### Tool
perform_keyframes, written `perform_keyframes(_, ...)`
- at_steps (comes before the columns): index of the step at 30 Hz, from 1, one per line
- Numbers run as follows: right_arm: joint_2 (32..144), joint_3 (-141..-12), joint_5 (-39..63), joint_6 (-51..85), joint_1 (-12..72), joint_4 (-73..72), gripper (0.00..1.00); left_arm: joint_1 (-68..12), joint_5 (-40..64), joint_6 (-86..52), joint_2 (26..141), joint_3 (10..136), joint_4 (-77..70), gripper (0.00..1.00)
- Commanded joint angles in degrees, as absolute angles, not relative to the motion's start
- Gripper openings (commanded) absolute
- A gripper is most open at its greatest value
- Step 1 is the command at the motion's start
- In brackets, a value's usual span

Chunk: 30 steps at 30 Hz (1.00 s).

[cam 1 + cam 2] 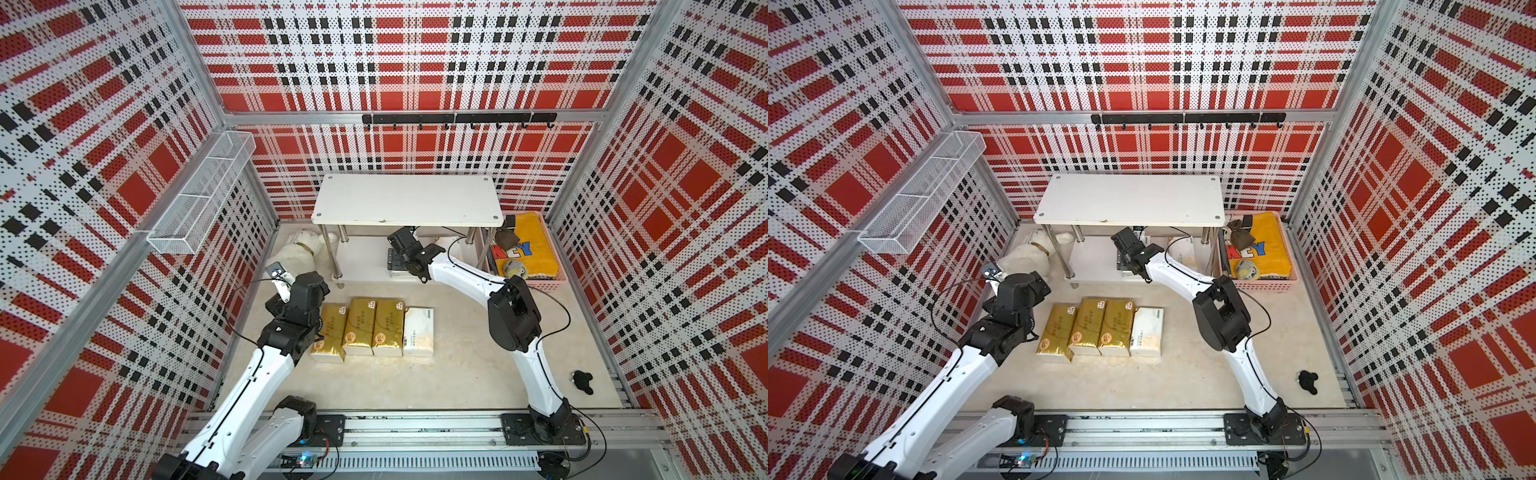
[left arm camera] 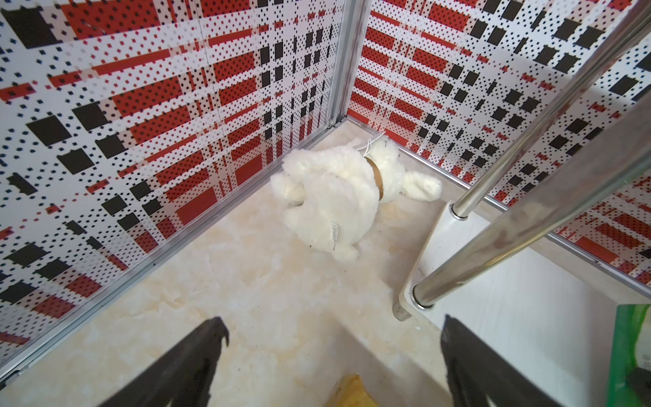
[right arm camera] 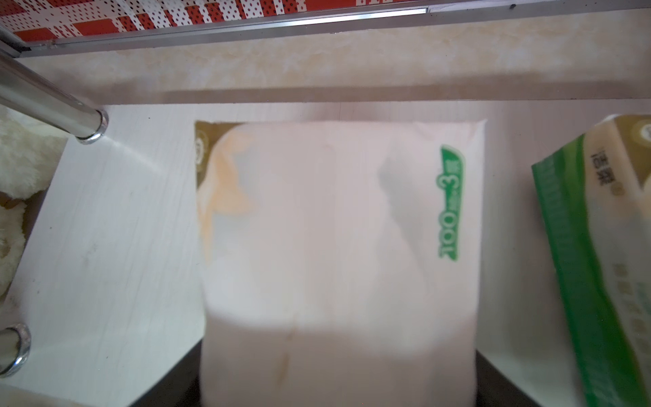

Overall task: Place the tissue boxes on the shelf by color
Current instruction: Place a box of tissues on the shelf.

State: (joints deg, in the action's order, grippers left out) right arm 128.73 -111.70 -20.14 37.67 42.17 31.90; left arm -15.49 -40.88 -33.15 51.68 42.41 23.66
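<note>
White tissue pack (image 3: 338, 246), printed "100" and "3" in green, lies on the lower board of the shelf (image 1: 407, 199). The right gripper (image 1: 395, 262) is opening at its near end, that arm stretched under the top board. A second white pack (image 3: 606, 246) tilts just beside. Three gold packs (image 1: 361, 326) and a third white pack (image 1: 419, 330) lie on the floor (image 1: 457, 365). Left gripper (image 2: 333, 327) hovers, jaws apart. Yellow cloth (image 1: 536, 237) reads "KEY".

Under the shelf's (image 1: 405, 199) top board, my right jaws are mostly hidden in both top views, and the white tissue pack (image 3: 334, 246) on its lower board is blurred, running off the wrist view's edge.
</note>
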Motion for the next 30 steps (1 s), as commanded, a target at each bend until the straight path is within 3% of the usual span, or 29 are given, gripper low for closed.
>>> perform_keyframes(1, 130.5, -113.8, -19.2, 37.9, 41.7, 32.5, 0.83, -15.6, -40.7, -33.4, 50.9, 41.4, 24.0, 1.00)
perform_keyframes(10, 132.6, -115.3, -19.0, 38.9, 41.0, 33.3, 0.84, -15.6, -41.0, -33.3, 50.8, 41.5, 23.9, 1.00)
perform_keyframes(22, 133.7, -116.5, -17.8, 38.2, 40.3, 33.7, 0.92, -15.6, -40.9, -33.3, 50.9, 41.4, 23.7, 1.00)
perform_keyframes(25, 133.7, -117.2, -17.5, 37.8, 40.3, 33.5, 1.00, -15.6, -40.9, -33.3, 50.6, 41.2, 23.6, 1.00)
perform_keyframes(30, 132.6, -117.4, -17.7, 38.7, 40.2, 33.1, 1.00, -15.6, -40.9, -33.3, 50.5, 41.2, 23.7, 1.00)
